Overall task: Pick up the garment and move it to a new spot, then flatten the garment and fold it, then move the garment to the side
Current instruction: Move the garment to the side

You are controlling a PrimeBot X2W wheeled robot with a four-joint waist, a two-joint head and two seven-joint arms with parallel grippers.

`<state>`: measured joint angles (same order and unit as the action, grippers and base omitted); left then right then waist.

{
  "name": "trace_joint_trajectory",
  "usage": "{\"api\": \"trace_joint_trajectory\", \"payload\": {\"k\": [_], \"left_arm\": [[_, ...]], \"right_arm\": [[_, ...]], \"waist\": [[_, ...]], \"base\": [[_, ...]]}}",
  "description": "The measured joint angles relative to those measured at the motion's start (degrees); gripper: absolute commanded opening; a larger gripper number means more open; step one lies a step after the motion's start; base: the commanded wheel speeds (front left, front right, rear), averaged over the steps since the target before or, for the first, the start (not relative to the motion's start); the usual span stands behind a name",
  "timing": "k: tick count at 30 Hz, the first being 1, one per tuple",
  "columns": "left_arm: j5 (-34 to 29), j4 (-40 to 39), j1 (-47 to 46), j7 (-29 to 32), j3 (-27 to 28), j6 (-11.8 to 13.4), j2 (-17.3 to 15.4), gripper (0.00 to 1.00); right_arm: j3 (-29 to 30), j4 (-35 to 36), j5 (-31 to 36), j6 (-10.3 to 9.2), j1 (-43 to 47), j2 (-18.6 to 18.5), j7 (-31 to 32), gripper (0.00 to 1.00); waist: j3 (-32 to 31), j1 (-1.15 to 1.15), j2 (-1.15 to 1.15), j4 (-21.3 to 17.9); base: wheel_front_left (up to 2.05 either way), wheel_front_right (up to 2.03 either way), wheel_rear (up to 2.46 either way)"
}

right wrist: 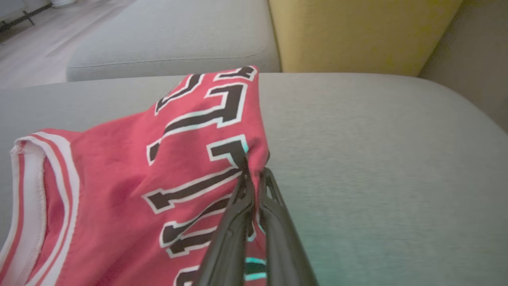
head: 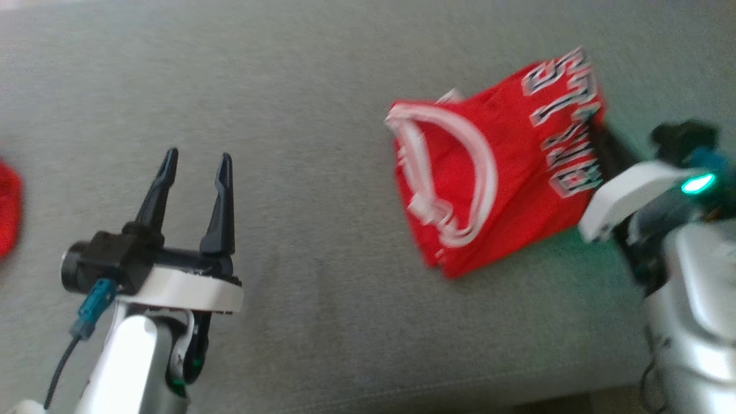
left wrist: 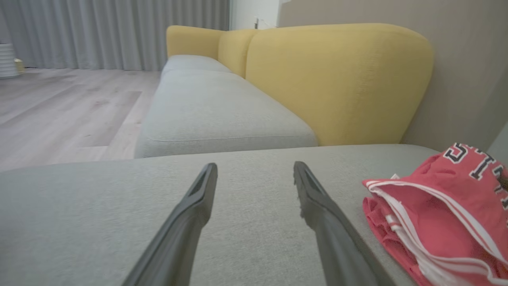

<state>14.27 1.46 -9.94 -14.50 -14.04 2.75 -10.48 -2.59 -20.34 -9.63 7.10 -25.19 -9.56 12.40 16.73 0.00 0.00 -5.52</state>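
Well, my right claw (right wrist: 254, 169) is pinched together on the garment (right wrist: 158, 167). It grips a ridge of red cloth among the black letters, so the cloth peaks at the tips and slopes away to that claw's left. My left claw (head: 198, 154) stands apart, holding nothing, low over the grey sofa seat (head: 322, 86), with the garment well off to its right.

I judge this as a pick in hand: the grip is made, and the carry looks not yet done. The garment lies in bunched layers with its striped trim doubled over, and I take that as a fold, not just a heap. I count only setting aside as left to do.

My head view is smeared, the lettering is unreadable, and the right claw's tips are buried in cloth. Far left of my left claw, a red thing (head: 8, 207) is cut off by the edge.
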Motion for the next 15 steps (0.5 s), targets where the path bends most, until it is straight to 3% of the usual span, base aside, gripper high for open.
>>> {"api": "trace_joint_trajectory", "payload": {"k": [9,15], "left_arm": [[-1.09,-0.49,-3.33,-0.2,0.21,-1.32,-2.41,1.0],[-2.04,-1.46,-7.34,0.36,0.0,-2.54,-3.97,1.0]], "right_arm": [[4.02,5.52,-0.14,0.0,-5.69,-3.57,2.6,0.0],[8.32,8.38,-0.52,0.0,-6.89,-3.82,4.54,0.0]], "waist": [[6.64,0.0,0.0,-6.4],[11.35,0.0,0.0,-10.59]], "base": [[0.0,0.0,0.0],[0.0,0.0,0.0]]}}
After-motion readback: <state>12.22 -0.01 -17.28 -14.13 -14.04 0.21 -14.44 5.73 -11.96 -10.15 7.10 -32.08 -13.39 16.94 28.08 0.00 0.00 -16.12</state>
